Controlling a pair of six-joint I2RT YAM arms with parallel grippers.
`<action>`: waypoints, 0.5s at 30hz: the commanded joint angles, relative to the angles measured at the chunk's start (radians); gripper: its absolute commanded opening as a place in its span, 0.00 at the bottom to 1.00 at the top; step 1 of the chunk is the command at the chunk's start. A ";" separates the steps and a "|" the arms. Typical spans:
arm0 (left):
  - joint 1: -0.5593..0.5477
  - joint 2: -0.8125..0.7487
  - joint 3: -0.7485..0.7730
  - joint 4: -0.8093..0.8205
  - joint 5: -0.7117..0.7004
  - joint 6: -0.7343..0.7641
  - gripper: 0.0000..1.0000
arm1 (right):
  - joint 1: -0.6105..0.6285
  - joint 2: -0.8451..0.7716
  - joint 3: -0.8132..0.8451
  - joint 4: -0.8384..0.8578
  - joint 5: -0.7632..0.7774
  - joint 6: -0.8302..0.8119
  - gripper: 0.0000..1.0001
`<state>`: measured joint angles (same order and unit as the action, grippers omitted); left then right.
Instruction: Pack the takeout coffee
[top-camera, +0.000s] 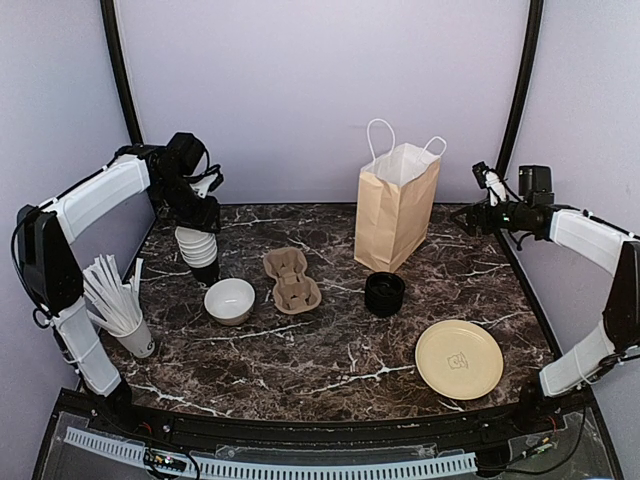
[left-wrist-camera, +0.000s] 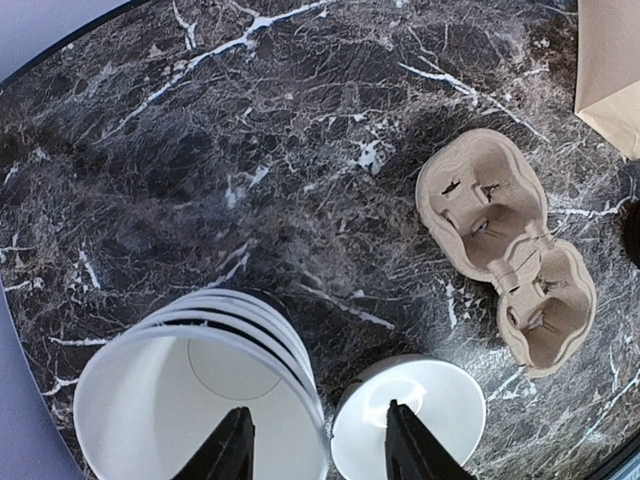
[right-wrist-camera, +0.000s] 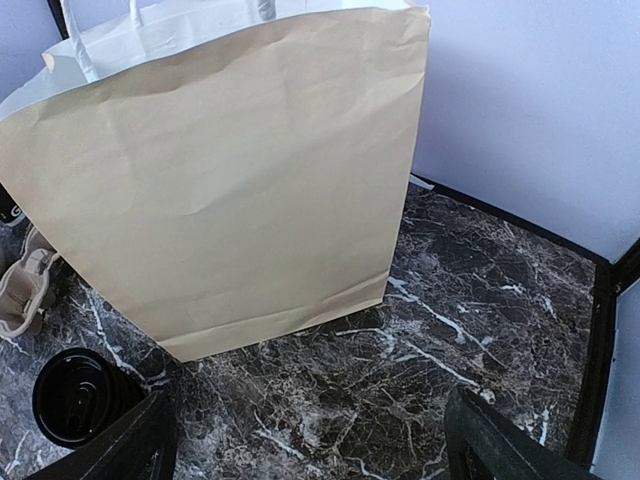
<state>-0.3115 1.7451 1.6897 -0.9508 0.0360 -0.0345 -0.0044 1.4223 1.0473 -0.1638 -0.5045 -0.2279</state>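
Dark marble-pattern table with white veins is taking up the whole workspace, with a black rim running along its edges. Plain pale-lavender walls are closing it in at the back and on both sides. Black curved poles are rising at the two back corners. Soft diffuse light is leaving a dull sheen on the marble toward the back-left corner. A white slotted strip is lying along the near edge.

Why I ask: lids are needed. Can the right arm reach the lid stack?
Probably yes: the lid stack stands in the open beside the bag, and nothing lies between it and the open right fingers.
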 joint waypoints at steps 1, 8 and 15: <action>-0.011 0.004 0.040 -0.072 -0.079 -0.013 0.46 | -0.006 0.011 -0.008 0.040 -0.022 -0.008 0.93; -0.017 0.020 0.054 -0.094 -0.120 -0.015 0.33 | -0.006 0.012 -0.015 0.044 -0.028 -0.008 0.93; -0.019 0.038 0.062 -0.113 -0.121 -0.013 0.22 | -0.006 0.012 -0.019 0.048 -0.027 -0.008 0.93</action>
<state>-0.3252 1.7744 1.7229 -1.0180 -0.0689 -0.0425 -0.0048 1.4288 1.0397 -0.1570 -0.5205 -0.2283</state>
